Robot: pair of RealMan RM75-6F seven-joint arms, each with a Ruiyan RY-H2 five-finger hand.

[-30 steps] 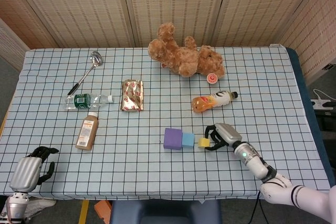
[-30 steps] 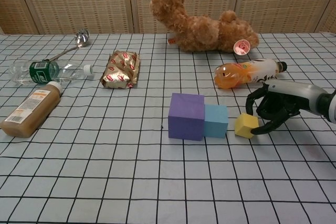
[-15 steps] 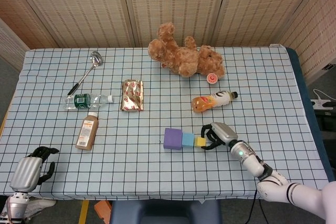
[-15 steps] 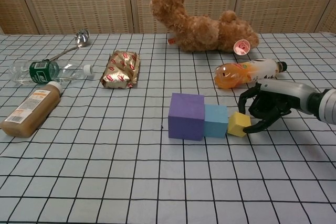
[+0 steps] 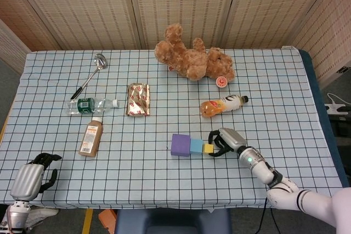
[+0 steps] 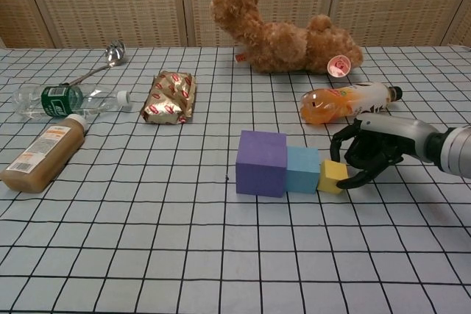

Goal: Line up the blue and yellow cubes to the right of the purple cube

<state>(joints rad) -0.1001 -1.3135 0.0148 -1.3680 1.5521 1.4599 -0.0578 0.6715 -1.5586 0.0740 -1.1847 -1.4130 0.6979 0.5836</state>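
The purple cube (image 5: 180, 144) (image 6: 261, 162) sits on the checked tablecloth with the blue cube (image 5: 196, 146) (image 6: 303, 170) touching its right side. The small yellow cube (image 5: 208, 148) (image 6: 333, 176) lies against the blue cube's right side, so the three stand in one row. My right hand (image 5: 226, 141) (image 6: 370, 154) is just right of the yellow cube, fingers curled round it, with a fingertip behind it and the thumb at its lower right edge. My left hand (image 5: 32, 177) is held over the table's front left corner, holding nothing, fingers loosely bent and apart.
An orange juice bottle (image 6: 347, 101) lies just behind my right hand. A teddy bear (image 5: 192, 56) sprawls at the back. A gold snack packet (image 5: 139, 100), a water bottle (image 5: 90, 104), a brown bottle (image 5: 91, 138) and a ladle (image 5: 92, 73) lie on the left half.
My right hand has moved left with the yellow cube, closing the gap until the cube touches the blue cube. The left hand has not moved.
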